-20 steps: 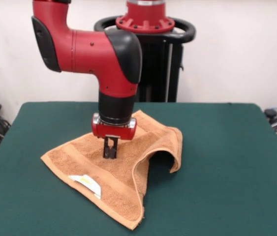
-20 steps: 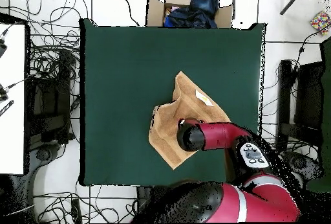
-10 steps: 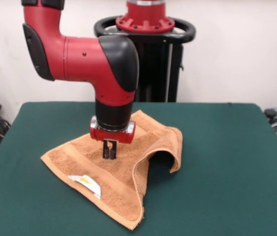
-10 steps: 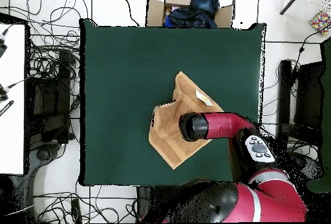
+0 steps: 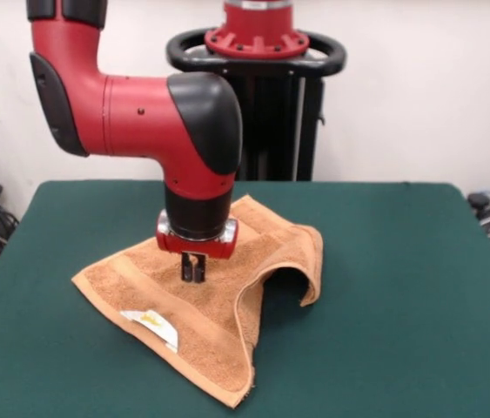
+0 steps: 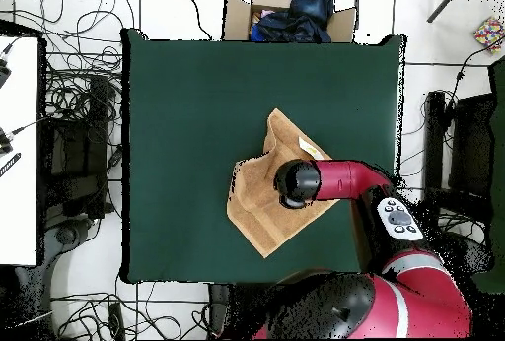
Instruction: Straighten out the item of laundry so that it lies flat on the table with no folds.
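The gripper (image 5: 193, 270) hangs with fingers nearly together, tips at the towel (image 5: 218, 322); whether it pinches cloth is unclear. The towel spreads beneath it on the table (image 5: 401, 287), one side humped. The arm has shifted slightly since a second ago.

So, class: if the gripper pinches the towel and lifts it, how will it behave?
The towel will probably drape limply: one corner already arches up in a soft fold. Its terry likely grips the felt table, so pushing would bunch it rather than slide it.
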{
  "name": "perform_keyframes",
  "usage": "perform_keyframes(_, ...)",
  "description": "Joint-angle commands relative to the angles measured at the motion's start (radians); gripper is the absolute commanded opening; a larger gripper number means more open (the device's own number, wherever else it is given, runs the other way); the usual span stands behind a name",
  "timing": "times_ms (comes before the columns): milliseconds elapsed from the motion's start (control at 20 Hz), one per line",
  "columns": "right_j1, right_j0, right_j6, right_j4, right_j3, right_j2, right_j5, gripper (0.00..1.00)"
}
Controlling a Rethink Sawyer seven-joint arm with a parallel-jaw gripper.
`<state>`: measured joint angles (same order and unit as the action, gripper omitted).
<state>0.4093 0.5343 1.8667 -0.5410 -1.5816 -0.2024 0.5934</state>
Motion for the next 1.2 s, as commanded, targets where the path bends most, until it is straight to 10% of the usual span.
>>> perform_keyframes(50, -0.104, 0.046, -0.147, -0.073, 0.208, -0.094, -0.055, 0.00)
perform_keyframes(1200, -0.101, 0.100, -0.422, -0.105, 0.405, -0.212, 0.208, 0.00)
